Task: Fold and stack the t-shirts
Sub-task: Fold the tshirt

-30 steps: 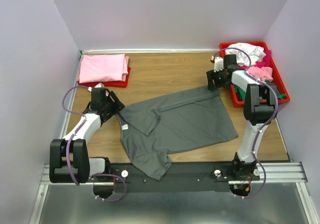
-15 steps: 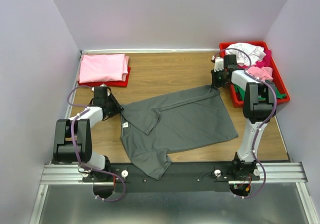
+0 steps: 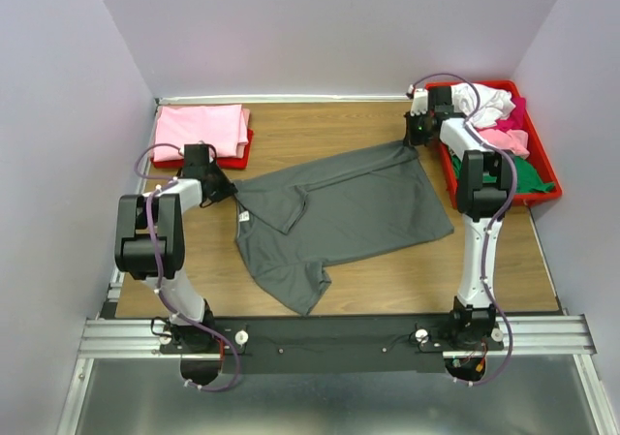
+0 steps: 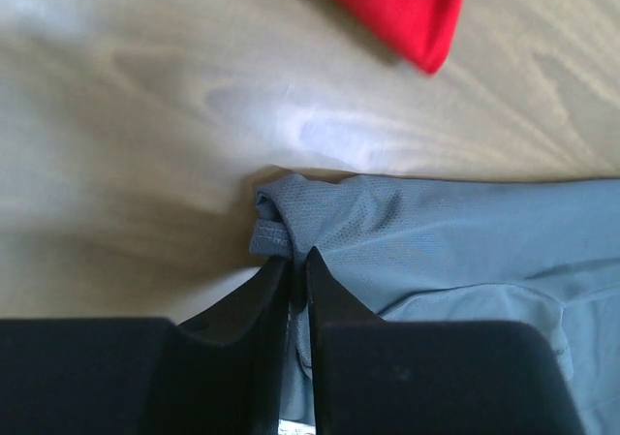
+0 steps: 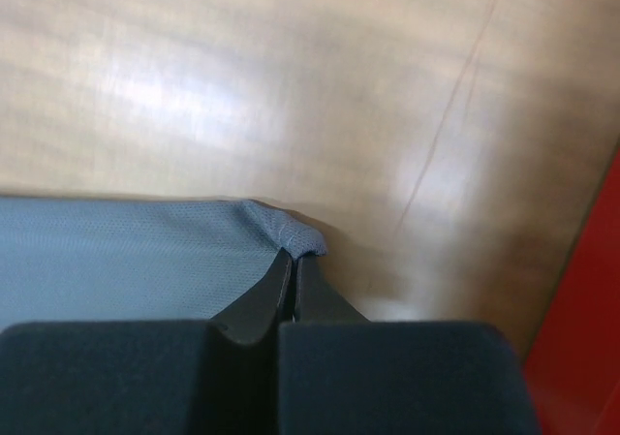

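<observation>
The grey shirt (image 3: 349, 212) is lying spread across the middle of the table (image 3: 320, 130), skewed, with one sleeve folded onto its body and its lowest corner pointing toward the near edge. Its small white label (image 3: 244, 216) is showing near the left side; any writing on it is too small to read.

The left gripper (image 3: 219, 187) is pinching the shirt's left corner. In the left wrist view the fingers (image 4: 262, 309) are sitting nearly together with a bunched fold of grey cloth (image 4: 320, 217) between them. That arm is rising from its base, bending at the elbow and reaching toward the far left of the table.

The right gripper (image 3: 415, 139) is gripping the shirt's far right corner. In the right wrist view its fingers (image 5: 257, 309) are pressing tight on the tip of the cloth (image 5: 291, 232), low over the wood. That arm is stretching almost straight toward the far edge, running along the table's right side.

A folded pink shirt (image 3: 199, 130) is resting on a folded red shirt (image 3: 228, 161) in the far left corner, just beyond the left gripper; the red shirt's corner (image 4: 407, 9) is showing in the left wrist view, apart from the grey cloth. A tray (image 3: 455, 195) is sitting at the far right, just beside the right gripper, holding a loose heap of white (image 3: 484, 96), pink (image 3: 499, 140), magenta (image 3: 518, 115) and green (image 3: 523, 173) cloth. The right forearm is crossing over this tray's near side.
</observation>
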### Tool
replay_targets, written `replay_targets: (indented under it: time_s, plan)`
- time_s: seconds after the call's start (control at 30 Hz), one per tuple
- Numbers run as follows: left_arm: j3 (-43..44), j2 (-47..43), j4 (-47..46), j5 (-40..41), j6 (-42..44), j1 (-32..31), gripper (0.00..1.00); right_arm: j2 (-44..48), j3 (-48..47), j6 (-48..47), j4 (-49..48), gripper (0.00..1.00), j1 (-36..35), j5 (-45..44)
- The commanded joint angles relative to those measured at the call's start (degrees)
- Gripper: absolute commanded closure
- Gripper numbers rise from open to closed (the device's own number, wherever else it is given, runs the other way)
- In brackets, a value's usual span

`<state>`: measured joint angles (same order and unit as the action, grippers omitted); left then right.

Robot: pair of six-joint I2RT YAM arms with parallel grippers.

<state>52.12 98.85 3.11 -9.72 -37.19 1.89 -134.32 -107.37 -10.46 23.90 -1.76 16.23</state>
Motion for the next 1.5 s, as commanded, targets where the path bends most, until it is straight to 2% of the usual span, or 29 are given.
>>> replay_targets:
  time_s: [0.0, 0.03, 0.07, 0.17, 0.2, 0.33, 0.37, 0.4, 0.43, 0.47, 0.5, 0.53, 0.57, 0.6, 0.63, 0.67, 0.7, 0.73, 0.77, 0.8, 0.83, 0.87, 0.9, 0.93, 1.03, 1.07, 1.17, 1.3, 1.47]
  plan:
    - [3.60, 0.74, 1.19, -0.48, 2.11, 1.01, 0.75, -4.45, -7.56, 2.63, 2.72, 0.99, 0.09, 1.52]
    - [3.78, 0.30, 1.37, -1.09, 2.64, 1.18, 0.70, -4.37, -8.63, 2.72, 2.73, 0.97, 0.09, 1.79]
    - [3.95, -1.27, 1.72, -1.88, 3.52, 1.27, 0.55, -3.76, -9.60, 2.55, 2.99, 0.85, 0.00, 2.14]
    - [3.69, -5.67, 2.94, -3.90, 7.55, 1.36, 0.40, -0.69, -9.17, 0.80, 3.08, 0.53, -0.09, 2.75]
    - [3.00, -9.95, 3.73, -4.34, 8.70, 1.36, 0.34, 2.37, -8.04, -0.34, 3.34, 0.47, -0.09, 3.28]
    - [1.93, -22.88, 4.80, -8.29, 14.42, 1.27, 0.28, 11.78, -3.73, -3.51, 4.40, 0.31, -0.09, 6.52]
    - [2.20, -27.87, 4.36, -9.43, 16.34, 1.36, 0.26, 13.89, -2.59, -4.30, 4.84, 0.23, -0.09, 7.84]
    - [2.81, -30.27, 2.79, -11.10, 17.23, 1.36, 0.20, 16.09, -1.36, -5.26, 5.97, 0.19, -0.17, 9.59]
    - [3.42, -32.12, 1.64, -13.03, 18.37, 1.27, 0.13, 18.81, 0.04, -6.32, 6.85, 0.16, -0.17, 14.22]
    - [3.86, -33.71, -0.11, -19.57, 18.90, 1.27, 0.04, 23.71, 3.19, -9.63, 7.73, 0.10, -0.17, 16.71]
    - [4.65, -35.55, -2.65, -23.12, 19.34, 1.27, 0.02, 26.80, 5.48, -11.32, 8.78, 0.08, -0.17, 19.08]
    - [4.92, -35.74, -2.85, -31.25, 19.17, 1.27, 0.02, 32.57, 10.64, -15.08, 8.97, 0.01, -0.09, 23.80]
    - [5.53, -35.57, -3.98, -34.29, 18.56, 1.10, 0.02, 32.63, 14.26, -17.55, 8.88, 0.00, -0.17, 26.46]
    - [6.41, -34.61, -3.21, -35.88, 16.73, -0.47, 0.01, 39.25, 17.52, -19.84, 8.53, 0.00, -0.17, 28.49]
    - [8.68, -33.73, 4.11, -35.73, 17.49, -1.70, 0.01, 41.75, 24.25, -21.78, 8.27, 0.00, -0.17, 32.86]
    - [10.36, -33.46, 8.79, -32.07, 19.42, -6.07, 0.02, 44.38, 24.31, -21.45, 8.27, 0.00, -0.17, 35.08]
    - [11.85, -33.11, 13.28, -26.46, 21.18, -16.38, 0.06, 47.37, 29.80, -21.45, 9.05, 0.00, -0.17, 38.49]
    - [12.74, -33.02, 16.89, -16.31, 22.41, -21.35, 0.08, 48.62, 32.11, -27.71, 11.84, 0.01, -0.17, 43.75]
    - [13.35, -32.93, 22.41, -12.65, 21.64, -26.62, 0.11, 49.32, 33.53, -32.30, 19.44, 0.07, -0.35, 45.19]
    - [12.93, -33.02, 24.55, -9.82, 20.15, -30.76, 0.27, 51.07, 36.15, -37.22, 23.08, 0.10, -0.35, 46.60]
    - [12.14, -33.37, 26.75, -5.62, 16.31, -38.38, 0.37, 52.31, 37.83, -42.40, 24.95, 0.14, -0.26, 46.61]
    - [10.04, -34.15, 30.86, -3.40, 14.71, -42.11, 0.48, 53.89, 39.59, -43.06, 25.05, 0.14, -0.17, 45.57]
    - [8.63, -34.68, 32.55, -1.03, 12.51, -45.71, 0.51, 55.82, 41.70, -43.85, 24.88, 0.14, -0.17, 44.95]
    - [6.96, -35.56, 33.70, 3.52, 10.23, -54.01, 0.54, 58.62, 44.50, -44.03, 24.53, 0.13, -0.17, 43.12]
    - [0.54, -39.34, 36.08, 6.02, 0.04, -63.39, 0.58, 60.84, 46.72, -41.06, 22.25, 0.16, 0.00, 39.16]
    - [-0.43, -40.30, 36.43, 7.85, -4.69, -68.98, 0.58, 60.76, 47.60, -38.87, 21.28, 0.18, 0.09, 36.27]
    - [-3.94, -37.78, 38.89, 11.99, -9.81, -77.09, 0.53, 59.53, 49.79, -37.18, 19.79, 0.20, 0.88, 34.04]
    - [-4.58, -29.00, 37.23, 14.28, -10.10, -82.64, 0.50, 58.56, 50.42, -35.77, 19.17, 0.20, 1.23, 33.08]
    - [0.78, -18.53, 40.21, 24.21, -9.04, -84.24, 0.48, 58.47, 51.03, -35.51, 18.99, 0.20, 1.50, 33.87]
